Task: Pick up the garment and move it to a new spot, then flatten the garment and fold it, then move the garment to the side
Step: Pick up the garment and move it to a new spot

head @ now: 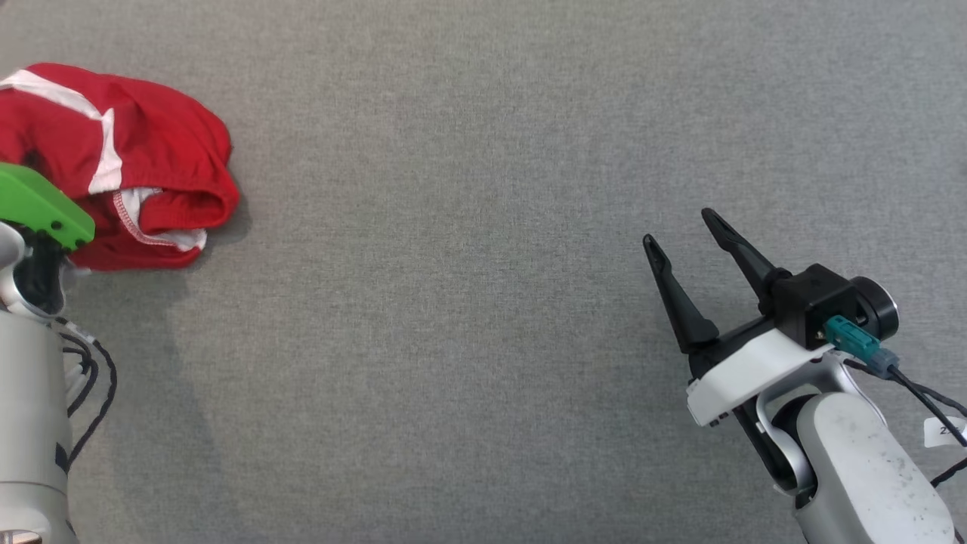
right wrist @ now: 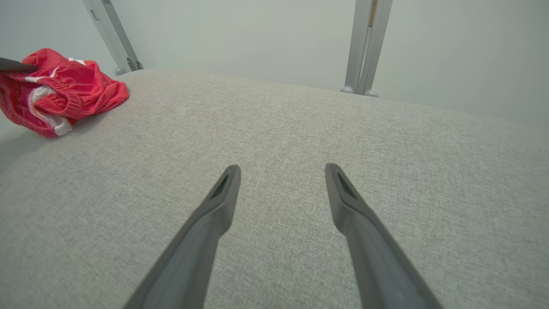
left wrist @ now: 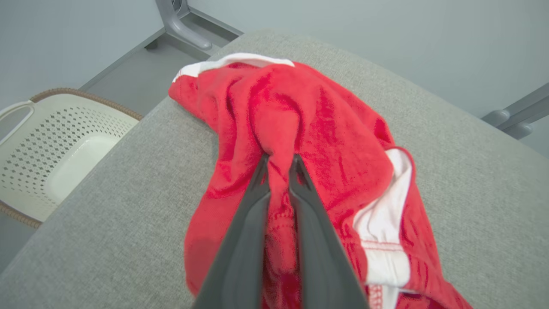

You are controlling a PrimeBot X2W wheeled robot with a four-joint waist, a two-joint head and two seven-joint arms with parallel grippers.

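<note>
Red garment with white trim: crumpled, cut off at the head view's left edge, partly hidden beneath the left gripper's green housing. Left gripper: nearly closed, with a raised fold of the garment pinched between its fingers. Right gripper: spread wide, nothing held, well apart from the garment across the grey surface.

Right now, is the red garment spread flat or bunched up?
Bunched up: the red garment lies crumpled, a ridge pinched by the left gripper.
</note>
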